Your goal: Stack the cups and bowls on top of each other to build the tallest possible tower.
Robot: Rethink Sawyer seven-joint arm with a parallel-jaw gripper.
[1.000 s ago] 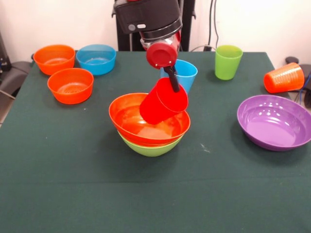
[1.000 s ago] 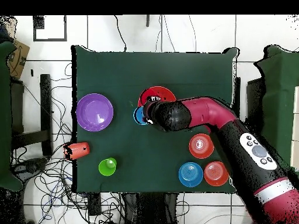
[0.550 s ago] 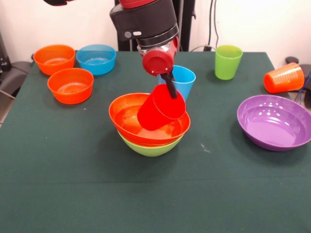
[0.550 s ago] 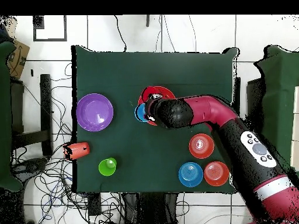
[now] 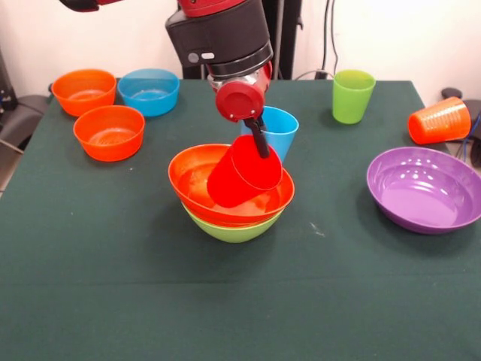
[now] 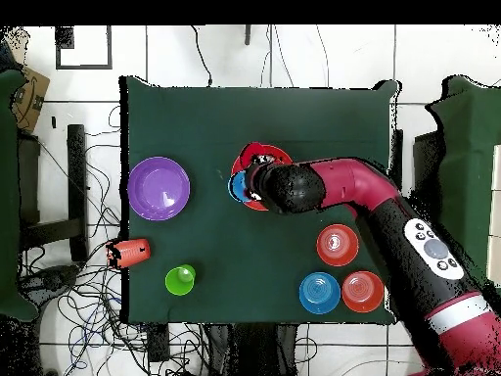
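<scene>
The red cup [image 5: 242,174] is held tilted by its rim in the gripper [image 5: 259,143], one dark finger [image 5: 258,135] reaching inside the mouth, and its base is lowered into the large orange-red bowl [image 5: 197,180], which is nested in the lime green bowl [image 5: 234,228] near the middle of the green table [image 5: 113,263]. Just behind this pair the light blue cup [image 5: 279,128] is held in the gripper too, partly hidden by the arm [image 5: 222,34]. Well apart are set the purple bowl [image 5: 425,189], the orange cup [image 5: 439,120] lying on its side, and the upright lime green cup [image 5: 352,95]; at the opposite side two small orange bowls [image 5: 110,132] and a small blue bowl [image 5: 149,92] are grouped. From overhead, the stack is mostly covered by the arm, and only a red rim [image 6: 262,155] and a blue edge [image 6: 235,187] are shown.
</scene>
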